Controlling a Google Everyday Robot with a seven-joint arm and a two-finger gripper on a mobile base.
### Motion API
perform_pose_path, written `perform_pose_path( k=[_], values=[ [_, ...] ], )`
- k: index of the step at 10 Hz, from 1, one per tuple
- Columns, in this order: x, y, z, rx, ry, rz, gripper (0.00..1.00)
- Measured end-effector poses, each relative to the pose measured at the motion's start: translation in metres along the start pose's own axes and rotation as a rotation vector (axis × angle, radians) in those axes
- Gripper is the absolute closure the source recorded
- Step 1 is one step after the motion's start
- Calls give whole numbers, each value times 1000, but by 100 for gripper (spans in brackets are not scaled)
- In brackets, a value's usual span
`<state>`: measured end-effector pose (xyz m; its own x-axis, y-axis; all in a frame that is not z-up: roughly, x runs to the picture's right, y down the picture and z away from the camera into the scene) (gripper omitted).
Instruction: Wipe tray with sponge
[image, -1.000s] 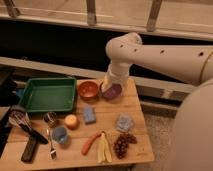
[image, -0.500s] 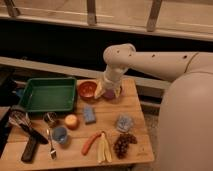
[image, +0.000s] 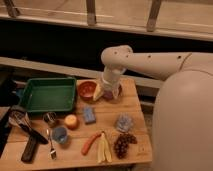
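Observation:
The green tray (image: 47, 95) lies empty at the back left of the wooden table. The blue sponge (image: 89, 115) lies flat on the table just right of the tray's front corner. My gripper (image: 106, 92) hangs from the white arm (image: 150, 62) at the back of the table. It is well above the table, over a purple bowl and to the right of an orange bowl (image: 86, 90), a little behind and to the right of the sponge. It is not touching the sponge.
Near the front are a carrot (image: 90, 142), a banana (image: 103, 147), grapes (image: 123, 144) and a crumpled blue-grey thing (image: 124, 122). An orange fruit (image: 71, 121), blue cup (image: 59, 134), metal cup (image: 49, 119), fork (image: 51, 147) and whisk (image: 20, 120) lie in front of the tray.
The arm has swung left and the gripper has shifted a little left and down towards the bowls. Nothing on the table has moved.

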<state>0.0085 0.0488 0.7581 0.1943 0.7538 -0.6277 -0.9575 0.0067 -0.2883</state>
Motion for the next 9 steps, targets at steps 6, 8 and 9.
perform_pose_path(
  k=[6,8,9],
  values=[
    [3,21,81,39,121,-34,29],
    [-7,36,83,81,7,-43,29],
    [-16,44,82,77,-43,-56,29]
  ],
)
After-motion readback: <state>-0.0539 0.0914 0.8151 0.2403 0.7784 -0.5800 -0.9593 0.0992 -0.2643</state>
